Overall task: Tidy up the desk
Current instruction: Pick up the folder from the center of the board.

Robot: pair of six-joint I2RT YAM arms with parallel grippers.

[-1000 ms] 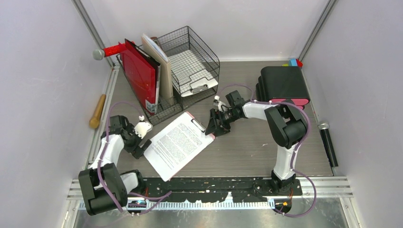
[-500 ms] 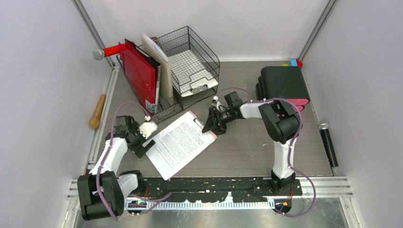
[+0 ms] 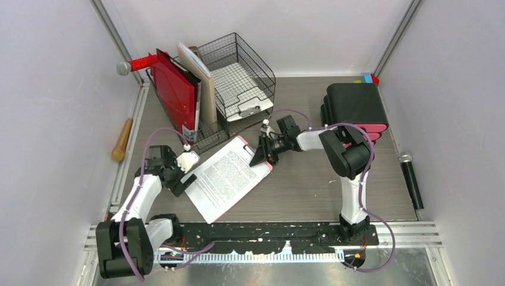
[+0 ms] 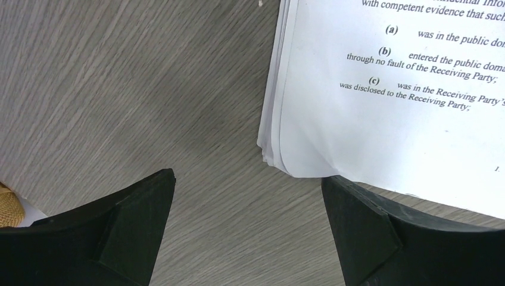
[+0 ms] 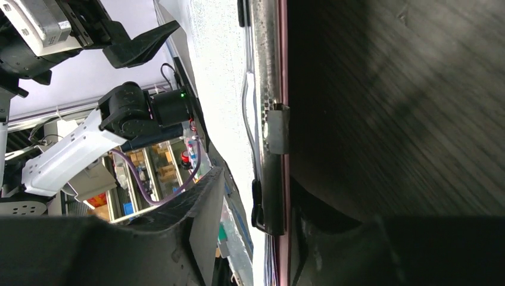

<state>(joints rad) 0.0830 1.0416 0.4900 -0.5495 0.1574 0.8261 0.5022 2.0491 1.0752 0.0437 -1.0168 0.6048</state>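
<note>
Left tool (image 4: pixel 247 179): jaws wide open, empty, at the papers' (image 4: pixel 381 119) near corner.
Table (image 3: pixel 309 185): grey top under everything.
Right tool (image 3: pixel 261 156): straddles the clipboard's (image 3: pixel 241 145) clip end; cannot tell if clamped.
Risk: a one-ended lift could twist the board free and fan the sheets.
Count: two tools, two clipboards, one rack (image 3: pixel 238 71), one drawer unit (image 3: pixel 352 101).

Clipboard (image 3: pixel 229 176) on desk (image 3: pixel 309 185) — rack (image 3: pixel 238 77) behind

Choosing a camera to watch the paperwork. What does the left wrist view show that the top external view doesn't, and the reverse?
Only left wrist: readable clause text on the paper stack. Only top external: wire-mesh tray rack, red folder, black drawer unit, right gripper at the clipboard. Both: open left gripper at the stack's corner, grey desk.
</note>
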